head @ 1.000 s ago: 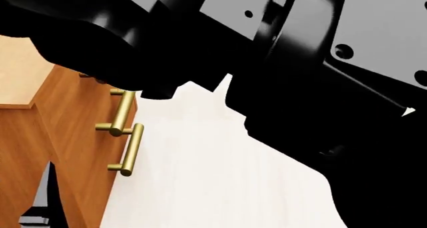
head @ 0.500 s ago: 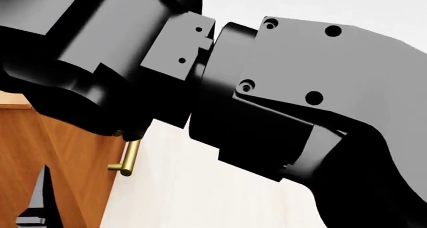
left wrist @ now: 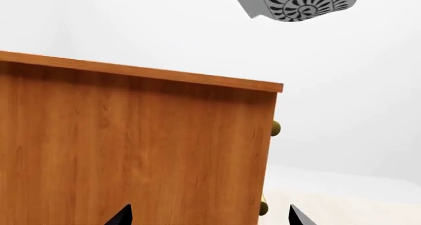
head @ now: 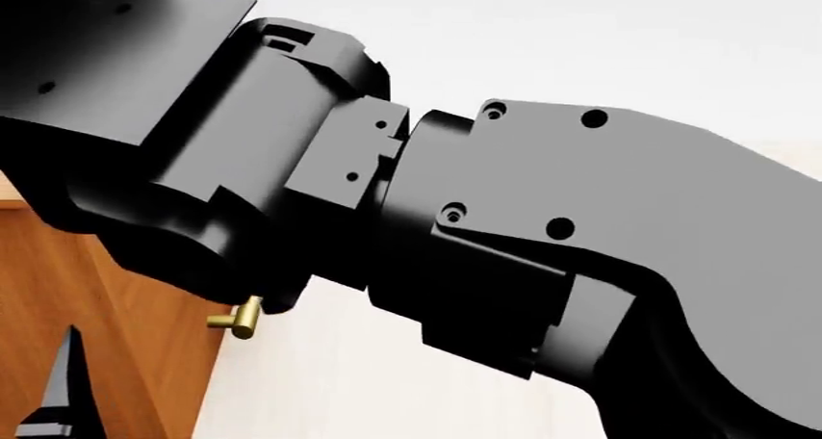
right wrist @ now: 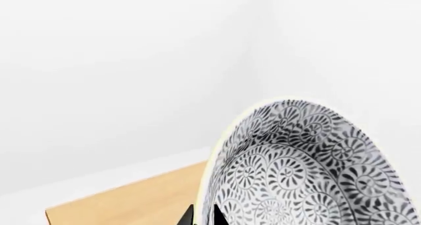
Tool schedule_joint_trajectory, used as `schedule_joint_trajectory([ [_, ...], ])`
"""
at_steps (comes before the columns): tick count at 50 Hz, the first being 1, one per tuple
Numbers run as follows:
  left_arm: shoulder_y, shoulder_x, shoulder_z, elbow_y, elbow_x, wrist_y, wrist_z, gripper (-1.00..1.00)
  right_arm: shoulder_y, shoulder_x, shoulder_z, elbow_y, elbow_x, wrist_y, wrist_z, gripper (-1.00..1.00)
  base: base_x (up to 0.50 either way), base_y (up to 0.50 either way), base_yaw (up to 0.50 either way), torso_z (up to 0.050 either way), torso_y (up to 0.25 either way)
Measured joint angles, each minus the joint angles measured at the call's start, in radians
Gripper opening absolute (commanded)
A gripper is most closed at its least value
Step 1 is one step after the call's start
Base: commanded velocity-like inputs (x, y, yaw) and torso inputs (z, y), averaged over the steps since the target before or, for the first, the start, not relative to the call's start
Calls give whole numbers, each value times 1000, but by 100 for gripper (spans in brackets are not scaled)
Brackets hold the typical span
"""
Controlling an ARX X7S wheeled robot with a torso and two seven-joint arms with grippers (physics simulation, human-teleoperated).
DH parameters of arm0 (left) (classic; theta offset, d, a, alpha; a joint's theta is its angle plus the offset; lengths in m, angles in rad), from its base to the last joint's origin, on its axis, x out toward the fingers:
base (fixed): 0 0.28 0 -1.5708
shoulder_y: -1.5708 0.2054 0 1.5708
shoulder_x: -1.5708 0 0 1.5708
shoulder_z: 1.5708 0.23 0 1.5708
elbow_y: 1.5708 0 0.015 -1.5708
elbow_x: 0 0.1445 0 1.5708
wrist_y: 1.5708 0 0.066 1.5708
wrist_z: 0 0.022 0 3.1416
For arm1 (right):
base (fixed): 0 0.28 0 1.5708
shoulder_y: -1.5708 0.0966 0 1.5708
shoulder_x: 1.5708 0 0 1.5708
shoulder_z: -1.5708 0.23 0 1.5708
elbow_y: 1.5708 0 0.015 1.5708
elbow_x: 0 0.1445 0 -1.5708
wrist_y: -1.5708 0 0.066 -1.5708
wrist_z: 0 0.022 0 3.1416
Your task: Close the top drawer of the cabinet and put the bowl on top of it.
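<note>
Bowl held high over the cabinet

Right arm fills most of the head view, a big black shape stretched across in front of the cabinet. One brass handle pokes out below it. Which drawer it belongs to cannot be told.

The right gripper pinches the rim of the bowl, with its two black tips close together on the rim. The bowl is tipped, so its dark flower pattern faces the camera.

From the left wrist, the bowl is up in the air above the cabinet's flat top, not touching it. The left gripper has its two tips wide apart and holds nothing.

No words or labels can be read anywhere.
</note>
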Motion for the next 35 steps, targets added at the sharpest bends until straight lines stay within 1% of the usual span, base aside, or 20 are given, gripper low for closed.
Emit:
schedule_joint_trajectory([
  [35,10,3,-16,-45,-20,39,12,100,-112,0,-5,-73,-58,-2,1,-100,0,0,0,0,0],
])
